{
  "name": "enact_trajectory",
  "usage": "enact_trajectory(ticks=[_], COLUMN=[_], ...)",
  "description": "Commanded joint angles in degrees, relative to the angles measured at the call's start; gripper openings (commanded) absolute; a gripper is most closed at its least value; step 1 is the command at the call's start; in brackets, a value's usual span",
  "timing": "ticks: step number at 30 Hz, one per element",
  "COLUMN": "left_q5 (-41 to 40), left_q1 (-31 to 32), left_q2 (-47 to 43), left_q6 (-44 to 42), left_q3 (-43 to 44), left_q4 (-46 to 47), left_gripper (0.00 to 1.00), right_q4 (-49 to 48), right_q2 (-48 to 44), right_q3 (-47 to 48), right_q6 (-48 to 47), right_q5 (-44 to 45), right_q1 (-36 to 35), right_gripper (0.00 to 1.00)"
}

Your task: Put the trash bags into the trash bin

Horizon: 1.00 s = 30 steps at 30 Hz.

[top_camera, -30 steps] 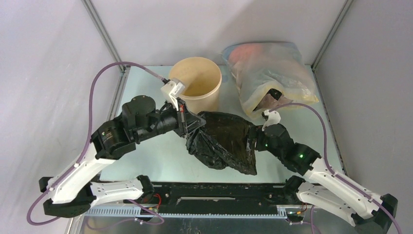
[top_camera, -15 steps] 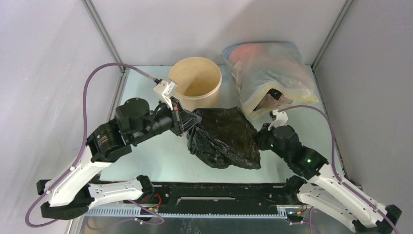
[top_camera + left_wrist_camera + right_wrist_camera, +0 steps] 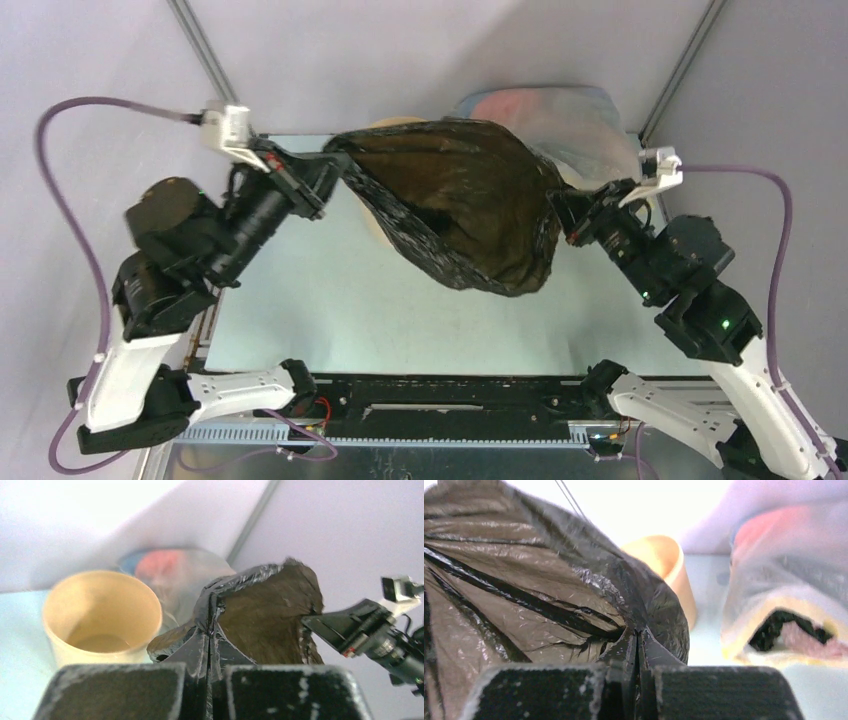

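From above I count one crinkled glossy black plastic bag point(image 3: 460, 205), upper centre, pinched between my left claw point(image 3: 325, 172) and right claw point(image 3: 568, 212), hiding most of one round tan bin point(image 3: 390, 124). Left wrist: the bin's open mouth, left of frame. Right wrist: one translucent whitish bag point(image 3: 784, 580), cut off at the right.

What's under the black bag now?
The bin, mostly covered from above; only slivers of its rim show. The left wrist view shows its mouth open. The table right beneath the bag is hidden.
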State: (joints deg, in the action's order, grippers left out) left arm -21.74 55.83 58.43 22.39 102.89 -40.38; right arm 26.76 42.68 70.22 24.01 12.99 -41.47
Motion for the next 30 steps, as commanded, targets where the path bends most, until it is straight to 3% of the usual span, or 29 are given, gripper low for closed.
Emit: enact_trajectory(ticks=[1, 7, 11, 16, 25, 30], left_q5=[-13.31, -26.94, -31.68, -34.32, -24.74, -25.01], left_q1=[-0.37, -0.76, -3.0, -9.45, -19.37, -23.04], left_q2=[-1.57, -0.16, 2.39, 8.15, 16.44, 19.85], left_q6=[-8.98, -22.71, -28.76, -26.83, -18.57, -17.85], left_q3=[1.5, 1.06, 0.81, 2.97, 8.53, 13.57], left_q4=[10.08, 22.99, 28.4, 27.57, 24.47, 21.94], left_gripper=[0.0, 0.0, 0.0, 0.0, 0.0, 0.0], right_q4=[-7.2, -12.05, -14.53, -14.06, -8.31, -4.08], right_q2=[6.43, 18.37, 25.95, 35.26, 48.46, 55.19], right_q3=[8.9, 20.41, 26.6, 34.66, 49.04, 58.14], right_q6=[-6.46, -10.0, -9.95, -8.62, -4.96, -6.24], right_q5=[-3.01, -7.5, -11.5, -15.36, -20.8, -21.68], right_q1=[0.18, 0.38, 0.66, 3.23, 10.05, 10.24], right_gripper=[0.0, 0.0, 0.0, 0.0, 0.0, 0.0])
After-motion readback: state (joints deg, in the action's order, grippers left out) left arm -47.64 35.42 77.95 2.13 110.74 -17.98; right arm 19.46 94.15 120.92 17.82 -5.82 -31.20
